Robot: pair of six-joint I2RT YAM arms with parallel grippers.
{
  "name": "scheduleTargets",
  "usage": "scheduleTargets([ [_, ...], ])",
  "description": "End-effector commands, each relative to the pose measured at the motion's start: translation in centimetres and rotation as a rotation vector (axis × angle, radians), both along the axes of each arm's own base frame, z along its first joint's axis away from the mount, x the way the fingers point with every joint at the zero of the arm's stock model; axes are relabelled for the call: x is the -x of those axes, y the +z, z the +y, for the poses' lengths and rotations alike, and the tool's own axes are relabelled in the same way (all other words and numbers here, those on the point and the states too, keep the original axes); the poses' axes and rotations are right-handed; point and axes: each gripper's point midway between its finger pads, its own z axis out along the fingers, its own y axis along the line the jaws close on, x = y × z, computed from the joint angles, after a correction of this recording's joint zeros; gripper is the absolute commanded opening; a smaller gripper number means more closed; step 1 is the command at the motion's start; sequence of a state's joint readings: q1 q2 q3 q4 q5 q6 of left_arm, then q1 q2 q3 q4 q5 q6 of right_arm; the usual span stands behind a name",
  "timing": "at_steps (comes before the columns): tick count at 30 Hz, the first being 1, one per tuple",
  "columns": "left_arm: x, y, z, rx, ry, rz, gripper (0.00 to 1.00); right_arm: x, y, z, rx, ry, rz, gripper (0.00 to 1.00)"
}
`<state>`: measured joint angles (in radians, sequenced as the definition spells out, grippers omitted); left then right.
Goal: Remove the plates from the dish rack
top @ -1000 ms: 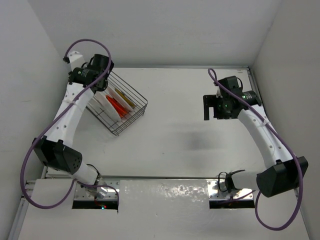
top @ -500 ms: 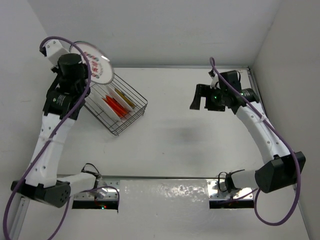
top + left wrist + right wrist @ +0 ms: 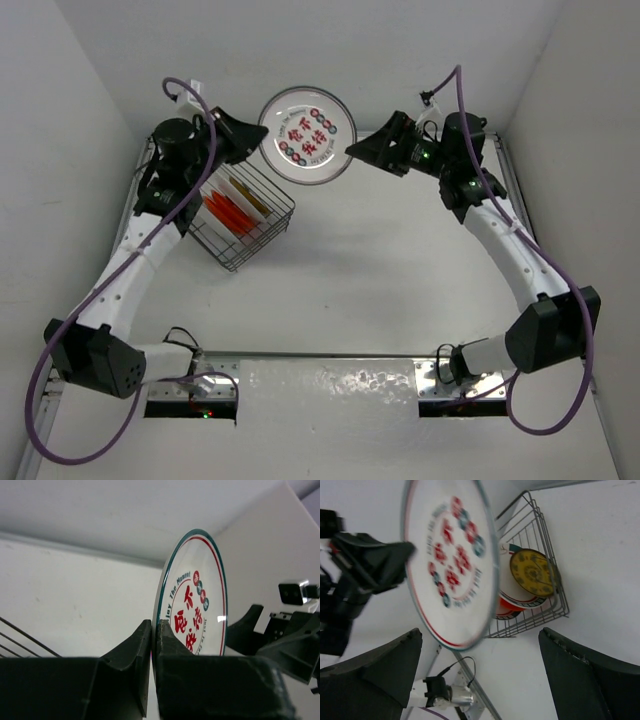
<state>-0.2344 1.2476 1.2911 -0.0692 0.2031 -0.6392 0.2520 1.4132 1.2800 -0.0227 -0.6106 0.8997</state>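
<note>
- The plate [image 3: 306, 137] in play – white, teal rim, red characters – hangs in the air at the far side of the table [image 3: 400, 280], lifted clear of the rack [image 3: 265, 240], with its printed face turned up towards the overhead camera.
- The left gripper [image 3: 256, 146] is clamped on its left rim. In the left wrist view both fingers press flat on either side of the thin edge, and the disc stands up out of them.
- The plate's right rim is free, and this is the side that faces the right gripper [image 3: 354, 151].
- The right gripper's jaws are wide apart and hold nothing. From overhead its tips sit just beside the free rim, but whether they touch it I cannot tell.
- In the right wrist view the plate shows at a steep slant, straight ahead and between the two spread fingers.
- The disc therefore lies between the two arms, with the right arm the nearer free one – a hand-over looks likely.
- The right jaws look lined up across the plate's thickness rather than its face, so a wrist turn is probably not needed before they can pinch the rim.
- Left in the rack, upright between the tines, are a yellow plate [image 3: 534, 572], two white ones and at least one orange-red one.
</note>
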Motion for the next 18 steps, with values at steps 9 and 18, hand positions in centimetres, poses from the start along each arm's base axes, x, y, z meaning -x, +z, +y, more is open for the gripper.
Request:
scheduleTargets([
  [9, 1.5, -0.5, -4.6, 0.191, -0.282, -0.016, 0.00, -2.3, -1.5, 1.1, -0.045, 0.027, -0.030, 0.42],
  [18, -3.1, -5.3, 1.3, -0.096, 0.109, 0.235, 1.00, -6.6, -9.5, -8.2, 0.051, -0.384, 0.210, 0.00],
])
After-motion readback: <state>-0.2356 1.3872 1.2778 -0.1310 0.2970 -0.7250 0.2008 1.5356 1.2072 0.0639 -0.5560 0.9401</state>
